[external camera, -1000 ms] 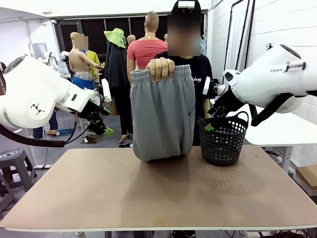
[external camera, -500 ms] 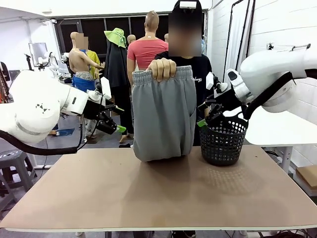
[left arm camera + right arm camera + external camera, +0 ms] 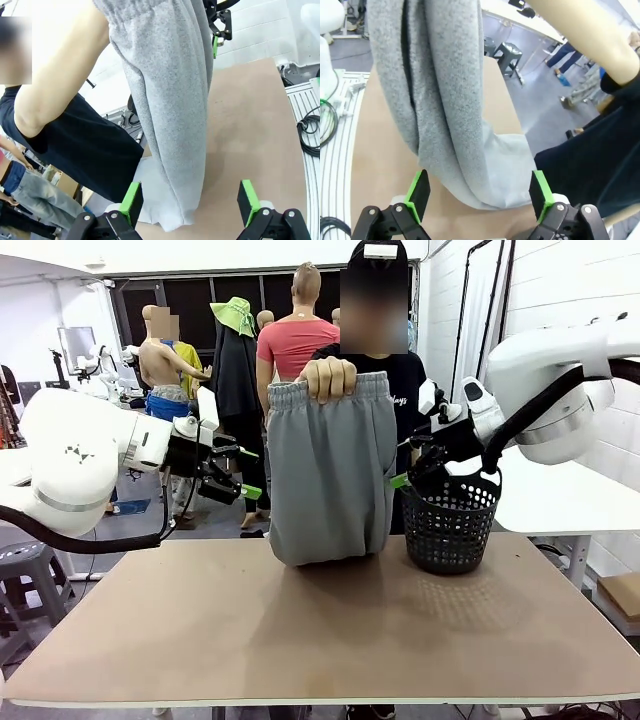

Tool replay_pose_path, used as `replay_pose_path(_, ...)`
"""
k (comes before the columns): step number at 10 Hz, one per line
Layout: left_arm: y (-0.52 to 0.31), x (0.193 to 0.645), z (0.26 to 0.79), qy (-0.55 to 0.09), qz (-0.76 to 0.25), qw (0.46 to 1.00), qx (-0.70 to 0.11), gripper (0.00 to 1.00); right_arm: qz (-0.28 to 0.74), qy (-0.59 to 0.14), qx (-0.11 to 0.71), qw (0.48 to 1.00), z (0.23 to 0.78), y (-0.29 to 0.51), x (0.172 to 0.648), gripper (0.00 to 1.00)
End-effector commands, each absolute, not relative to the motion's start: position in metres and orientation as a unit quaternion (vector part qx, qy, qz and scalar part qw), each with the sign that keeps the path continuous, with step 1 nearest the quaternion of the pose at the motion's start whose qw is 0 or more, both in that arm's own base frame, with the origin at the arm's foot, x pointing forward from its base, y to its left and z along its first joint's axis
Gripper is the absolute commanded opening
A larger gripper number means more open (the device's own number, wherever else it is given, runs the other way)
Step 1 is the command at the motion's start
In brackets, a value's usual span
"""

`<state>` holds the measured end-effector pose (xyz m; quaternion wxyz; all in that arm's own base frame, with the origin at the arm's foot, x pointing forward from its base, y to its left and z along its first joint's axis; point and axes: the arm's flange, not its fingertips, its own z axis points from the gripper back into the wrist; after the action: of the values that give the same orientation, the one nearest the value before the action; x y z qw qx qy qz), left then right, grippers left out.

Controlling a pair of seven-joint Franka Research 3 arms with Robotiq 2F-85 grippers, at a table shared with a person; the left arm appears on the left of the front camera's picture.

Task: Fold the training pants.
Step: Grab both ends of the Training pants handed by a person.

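Note:
A person at the far side holds the light grey training pants [image 3: 328, 475] up by the gathered waistband in one hand [image 3: 327, 377], and the lower end rests bunched on the table [image 3: 320, 630]. My left gripper [image 3: 243, 472] hangs open in the air just left of the pants, fingers pointing at them. Its wrist view has the pants [image 3: 172, 100] hanging ahead between the green pads [image 3: 131, 201]. My right gripper [image 3: 404, 462] is open just right of the pants, above the basket. In the right wrist view the pants [image 3: 437, 90] hang close ahead of the open fingers [image 3: 419, 193].
A black mesh basket [image 3: 449, 523] stands on the table right of the pants, right below my right gripper. The brown tabletop in front of the pants is bare. The person's forearm [image 3: 60, 75] and dark shirt are close behind the pants.
Both grippers have moved inward toward the hanging pants, the left one rising and going right, the right one going left and up. The person holds the pants still.

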<state>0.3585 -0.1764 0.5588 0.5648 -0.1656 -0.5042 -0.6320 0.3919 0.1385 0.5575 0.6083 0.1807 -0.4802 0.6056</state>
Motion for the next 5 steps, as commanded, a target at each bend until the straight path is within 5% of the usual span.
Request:
replay_pose_path(1,-0.178,0.356,0.559,-0.500,-0.636,0.567,-0.156,1.00,0.612,-0.479,0.185,0.601,0.559,0.138,0.392,1.00)
replay_pose_path(5,-0.187,0.368,0.559,-0.552,-0.610,0.531,-0.202,1.00,0.606,-0.488,0.201,0.595,0.558,0.141,0.393,1.00)
